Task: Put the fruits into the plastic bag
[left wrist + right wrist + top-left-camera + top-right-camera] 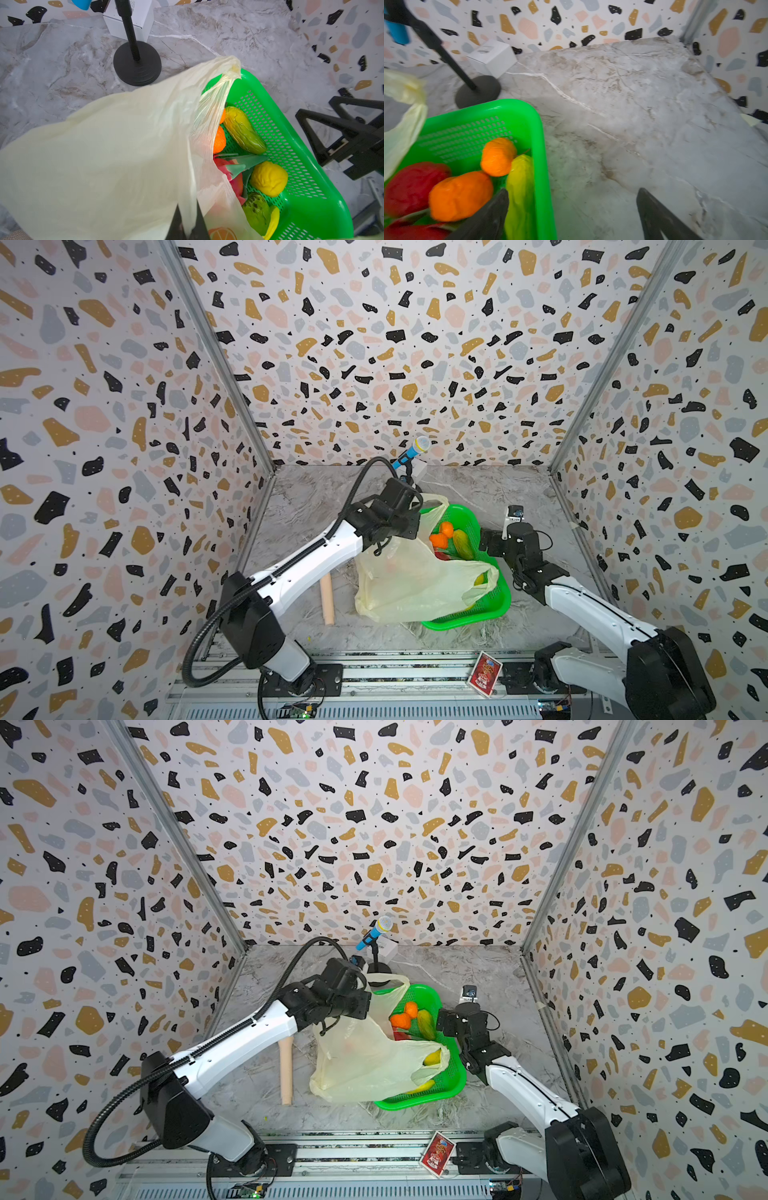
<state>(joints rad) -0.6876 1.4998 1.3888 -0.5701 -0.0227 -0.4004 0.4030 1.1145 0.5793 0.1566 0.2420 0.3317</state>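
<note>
The pale-yellow plastic bag lies crumpled on the table, with one side draped over the green basket. My left gripper is shut on a fold of the bag's film near its mouth. The fruits sit in the basket: two oranges, a mango, a lemon, a bumpy green fruit, a banana and a dragon fruit, partly under the bag. My right gripper stands open and empty astride the basket's right rim, one finger beside the mango.
A beige cylinder lies left of the bag. A blue microphone on a black stand and a white box stand at the back. A red card box rests on the front rail.
</note>
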